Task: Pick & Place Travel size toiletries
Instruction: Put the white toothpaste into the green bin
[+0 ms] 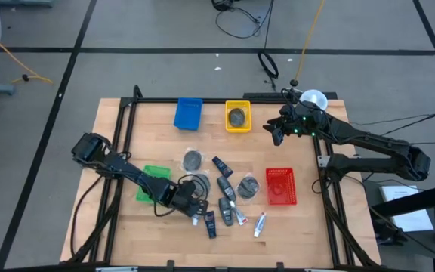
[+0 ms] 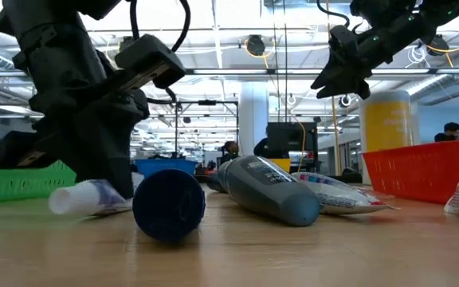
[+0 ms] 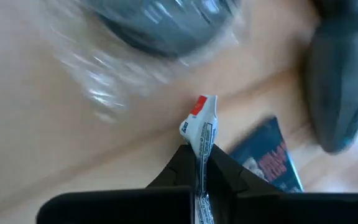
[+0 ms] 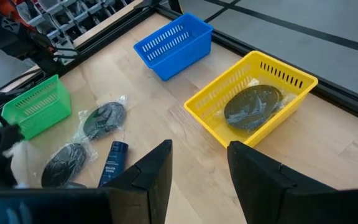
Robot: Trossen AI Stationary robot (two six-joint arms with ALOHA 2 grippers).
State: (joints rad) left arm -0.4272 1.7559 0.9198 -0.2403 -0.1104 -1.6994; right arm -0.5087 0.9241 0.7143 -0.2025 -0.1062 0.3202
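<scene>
The left gripper (image 1: 195, 209) was down low at the front of the wooden counter (image 1: 308, 227), and its fingers (image 3: 179, 171) were pinched tight on a small white tube (image 3: 201, 127) with a red tip. That tube lay flat on the wood at the left edge of the cluster, its cap end showing pale in the low view (image 2: 78, 198).

Just beside it lay the rest of the loose toiletries: a dark grey-blue mini bottle (image 2: 265, 190) on its side, another dark bottle (image 2: 168, 204) end-on toward the low camera, and more white tubes (image 1: 260, 224) nearer the red tray (image 1: 281, 187). Two wrapped grey discs (image 1: 193, 159) (image 1: 248, 187) rested a little behind that group, on the bare counter.

Over on the far side, the right gripper (image 1: 278, 130) hung in the air just beside the yellow tray (image 1: 238, 116), fingers (image 4: 151, 171) partly open with nothing between them. One wrapped grey disc (image 4: 252, 107) sat inside that yellow tray. The blue tray (image 1: 188, 113) stood next to it, and the green tray (image 1: 152, 183) sat close behind the left arm.
</scene>
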